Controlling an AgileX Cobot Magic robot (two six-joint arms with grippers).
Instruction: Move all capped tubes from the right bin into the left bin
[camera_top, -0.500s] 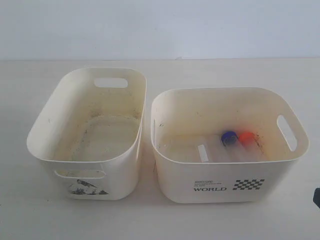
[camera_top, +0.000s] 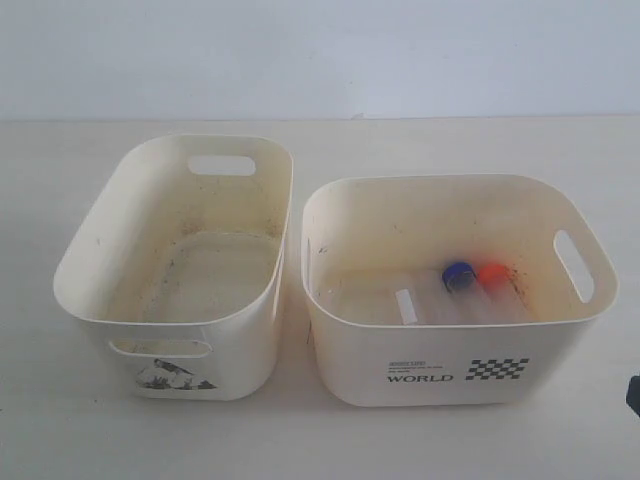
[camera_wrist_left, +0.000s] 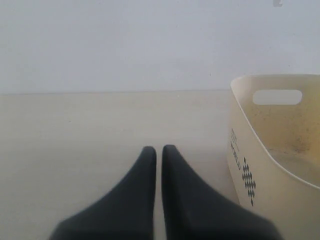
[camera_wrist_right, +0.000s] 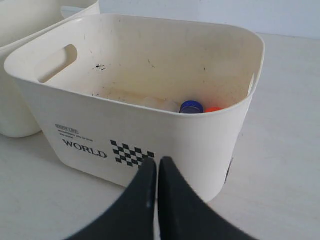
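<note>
Capped tubes (camera_top: 470, 300) show two caps, blue and orange-red.

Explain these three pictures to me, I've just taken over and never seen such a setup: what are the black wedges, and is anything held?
The machine is a robot with two arms, each ending in a gripper. The wide picture comes from a camera off the arms. It shows two cream bins on a pale table. The left bin is grimy, with no tubes visible inside. The right bin, printed WORLD, holds the capped tubes: a blue cap and an orange-red cap show. The other two pictures come from cameras on the wrists. The black wedges are the left gripper and the right gripper, both shut and holding nothing. The right one faces the WORLD print.
</note>
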